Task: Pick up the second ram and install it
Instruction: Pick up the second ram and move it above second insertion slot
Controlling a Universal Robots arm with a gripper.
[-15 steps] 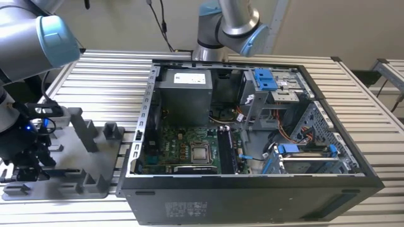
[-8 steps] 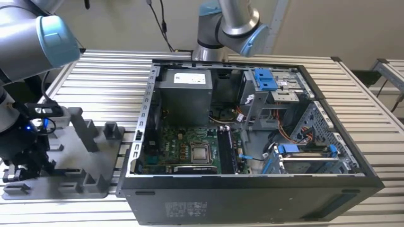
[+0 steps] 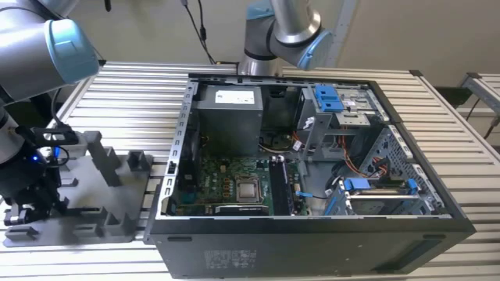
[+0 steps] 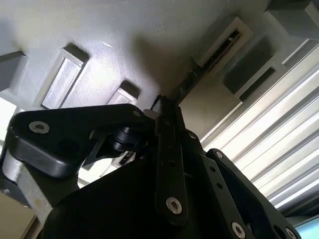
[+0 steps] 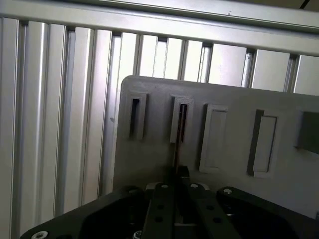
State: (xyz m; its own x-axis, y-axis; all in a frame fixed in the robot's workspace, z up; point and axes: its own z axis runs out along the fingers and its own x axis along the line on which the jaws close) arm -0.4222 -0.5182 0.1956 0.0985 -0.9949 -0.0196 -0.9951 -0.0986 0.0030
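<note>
Tool (image 5: 179, 185) pinched on the second ram (image 5: 178, 134), seen edge-on in both wrist views, far end at a narrow slot of the grey tray (image 5: 234, 164); tray on the slatted surface (image 3: 117, 82), beside the open computer case (image 3: 312, 240), toward the exterior view's left. Likely hazards: scraping or jamming against the slot wall if drawn askew; slipping within so thin a grip; dragging the tray along. White label (image 3: 234, 97) on the power supply (image 3: 226, 126); print not legible.
</note>
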